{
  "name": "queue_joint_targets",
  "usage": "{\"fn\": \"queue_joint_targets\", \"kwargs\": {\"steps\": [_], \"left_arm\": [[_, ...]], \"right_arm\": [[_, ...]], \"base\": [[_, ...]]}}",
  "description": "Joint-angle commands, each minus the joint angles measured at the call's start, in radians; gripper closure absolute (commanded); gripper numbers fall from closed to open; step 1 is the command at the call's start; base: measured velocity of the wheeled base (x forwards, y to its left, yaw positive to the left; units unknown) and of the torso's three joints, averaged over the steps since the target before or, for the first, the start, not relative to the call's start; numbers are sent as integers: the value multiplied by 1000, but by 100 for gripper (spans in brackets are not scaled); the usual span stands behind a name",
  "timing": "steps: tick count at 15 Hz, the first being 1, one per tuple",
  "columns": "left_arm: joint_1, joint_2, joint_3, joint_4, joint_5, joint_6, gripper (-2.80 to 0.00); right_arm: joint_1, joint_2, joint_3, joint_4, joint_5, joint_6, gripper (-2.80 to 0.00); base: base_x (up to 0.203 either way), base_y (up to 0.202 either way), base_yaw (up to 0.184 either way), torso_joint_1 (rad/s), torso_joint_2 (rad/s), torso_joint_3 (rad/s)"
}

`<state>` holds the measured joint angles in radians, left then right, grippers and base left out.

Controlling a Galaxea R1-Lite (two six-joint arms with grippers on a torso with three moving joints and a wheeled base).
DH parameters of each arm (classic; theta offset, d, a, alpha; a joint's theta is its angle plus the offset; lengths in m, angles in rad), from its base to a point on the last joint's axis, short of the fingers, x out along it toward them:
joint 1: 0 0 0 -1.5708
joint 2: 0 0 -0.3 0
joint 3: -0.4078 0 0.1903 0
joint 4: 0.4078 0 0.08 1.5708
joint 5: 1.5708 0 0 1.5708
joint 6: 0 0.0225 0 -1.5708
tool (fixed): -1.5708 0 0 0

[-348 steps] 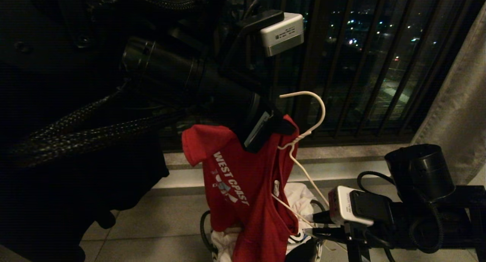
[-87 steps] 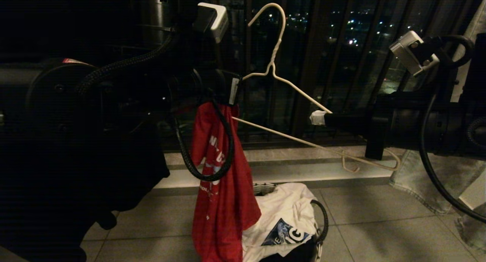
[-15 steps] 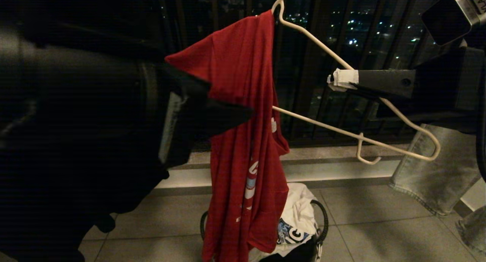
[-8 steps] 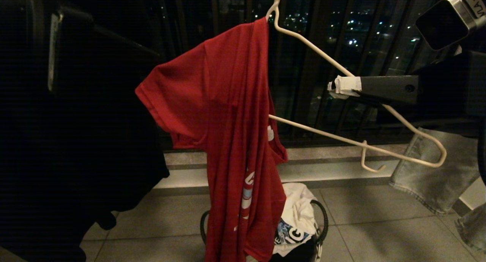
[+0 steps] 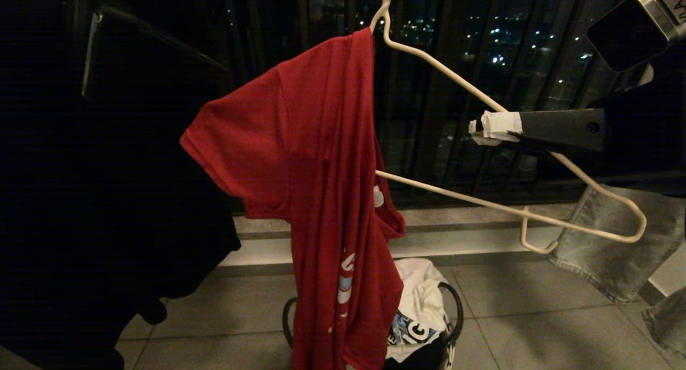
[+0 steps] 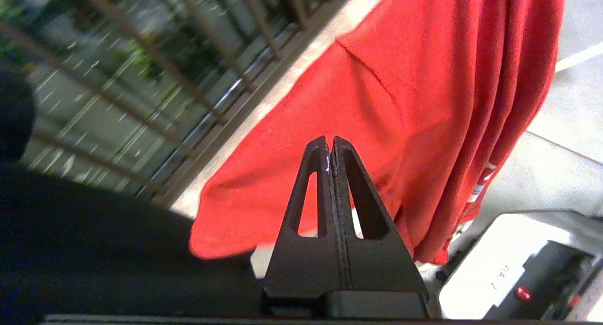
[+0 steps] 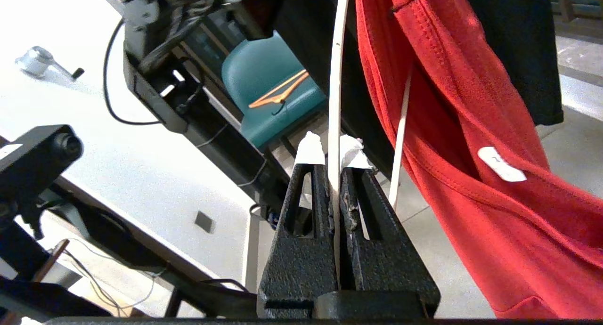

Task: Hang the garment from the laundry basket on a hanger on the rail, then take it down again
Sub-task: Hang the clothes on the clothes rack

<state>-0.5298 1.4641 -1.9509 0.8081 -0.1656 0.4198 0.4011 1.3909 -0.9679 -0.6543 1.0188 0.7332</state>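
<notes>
**Shirt on one shoulder of a held hanger**

Basket first: the laundry basket (image 5: 453, 311) stands on the tiled floor, low in the head view, with a black loop handle at each side. White cloth (image 5: 420, 300) with a blue printed patch is heaped in it and spills over the rim.

Dark vertical window bars (image 5: 429, 80) run behind everything, with city lights beyond. Pale denim (image 5: 611, 241) hangs at the right edge. A large black garment (image 5: 107, 198) fills the left side. In the right wrist view a teal chair (image 7: 268, 94) carries a wooden hanger (image 7: 278, 94).

The garment (image 5: 316, 198) hangs in front of the basket, draped over the left shoulder of the hanger (image 5: 482, 198) and bunched against its neck; its hem covers part of the basket. The hanger's right half is bare.

The right gripper (image 5: 496, 128) is clamped on the hanger's upper right wire, which runs between its taped tips. The left gripper (image 6: 330, 148) has its fingers pressed together on nothing, with the garment's sleeve behind them.
</notes>
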Motion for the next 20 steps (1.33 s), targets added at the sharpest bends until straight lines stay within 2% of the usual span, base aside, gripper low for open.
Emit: {"fn": "queue_joint_targets", "kwargs": {"steps": [1,2,4,6,9,12,13,16,20], "left_arm": [[54,20,-2,2,-78,12,0],[71,17,-2,3,-119,13,-280],[111,13,0,7,-199,13,-280],[134,9,3,43,-247,13,-280],[142,0,4,85,-345,9,-280],[140,-35,6,125,-374,10,-280],[140,-46,7,132,-404,9,-280],[134,-48,12,160,-427,10,-280],[83,-54,12,186,-448,12,-280]], "right_arm": [[1,-3,0,-3,11,5,0],[1,-3,0,-2,23,8,0],[1,-4,1,-2,32,8,0],[1,-10,3,-2,36,8,0],[1,-27,15,-2,70,8,0],[2,-54,28,-4,122,8,0],[1,-65,30,-2,142,8,0],[2,-78,40,-2,167,8,0],[2,-92,47,-2,188,8,0]], "base": [[0,0,0,0,0,0],[0,0,0,0,0,0],[0,0,0,0,0,0],[0,0,0,0,0,0],[0,0,0,0,0,0],[0,0,0,0,0,0],[0,0,0,0,0,0],[0,0,0,0,0,0],[0,0,0,0,0,0]]}}
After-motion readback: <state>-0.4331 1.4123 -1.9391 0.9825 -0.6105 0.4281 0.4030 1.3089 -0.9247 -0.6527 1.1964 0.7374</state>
